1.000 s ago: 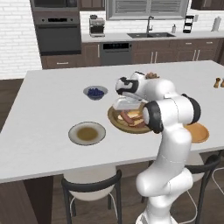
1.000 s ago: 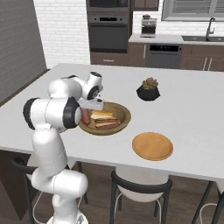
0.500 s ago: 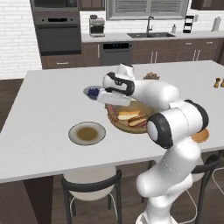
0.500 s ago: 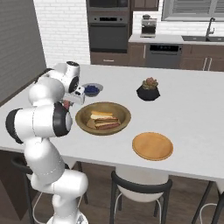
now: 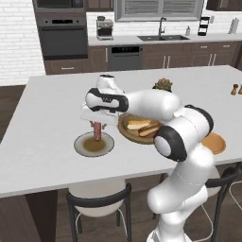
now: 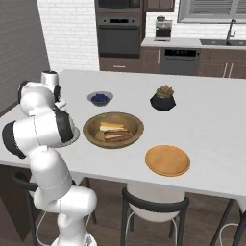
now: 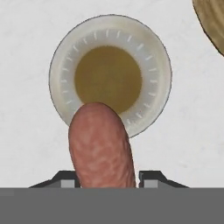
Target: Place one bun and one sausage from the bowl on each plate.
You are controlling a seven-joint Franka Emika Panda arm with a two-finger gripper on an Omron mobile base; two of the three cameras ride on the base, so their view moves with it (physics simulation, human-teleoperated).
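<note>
A: Any writing or labels to read?

B: None that I can make out; the appliances along the back wall are too small to tell.

A: Then take the wooden bowl (image 5: 142, 128) as the landmark and go left to right.

B: In the left base view, left of the bowl and just beside it lies the grey-rimmed plate (image 5: 94, 144) with its olive-brown centre. In the bowl lie two buns (image 5: 137, 124) and a sausage (image 5: 148, 127) side by side. Behind the bowl stands the black pot with a plant (image 5: 163, 85). Right of the bowl, partly hidden by the arm, is the orange plate (image 5: 215, 142). Well to the right of that, near the counter's edge, stand two small brown shakers (image 5: 234, 89).

A: And from the other side?

B: In the right base view the small grey bowl of berries (image 6: 100, 98) sits behind the wooden bowl (image 6: 113, 130) toward the left, and the orange plate (image 6: 167, 160) lies in front of it to the right. The arm covers most of the grey-rimmed plate there.

A: The gripper?

B: The gripper (image 5: 97, 128) hangs above the grey-rimmed plate, left of the bowl, pinching a second sausage (image 5: 97, 131) that points down. In the hand view that sausage (image 7: 101, 146) rises between the fingertips (image 7: 150, 178), with the plate (image 7: 110, 74) straight below and the bowl's rim (image 7: 210, 20) at the upper right corner.
</note>
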